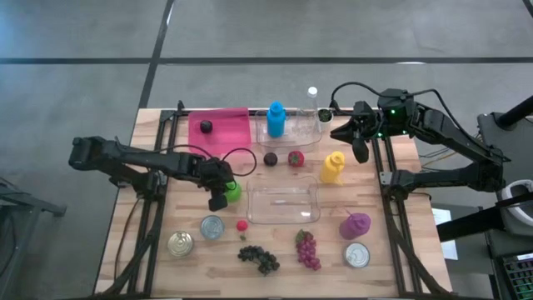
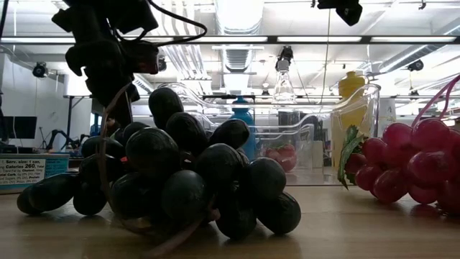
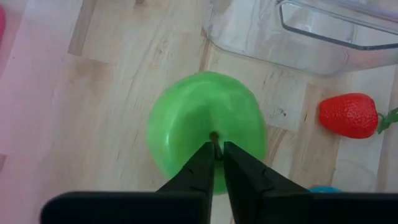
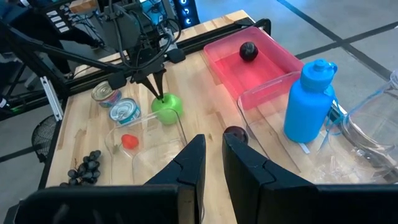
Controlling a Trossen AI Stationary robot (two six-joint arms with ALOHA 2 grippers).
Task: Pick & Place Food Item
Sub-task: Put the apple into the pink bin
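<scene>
Left tool (image 3: 216, 151) pinched together on what looks like the stem of the green apple (image 3: 205, 124), directly below it on the table (image 1: 391, 250) beside the clear tray (image 1: 283, 204); right tool (image 1: 360, 143) closed, idle, well apart

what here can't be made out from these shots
- Green apple stem, left wrist view: it shows between the left gripper fingertips, but a firm pinch is unclear.
- Apple in the low view: hidden behind the dark grapes.
- Can labels, high view: too small to read.
- Right gripper: its wrist view shows nothing between the fingers.
</scene>
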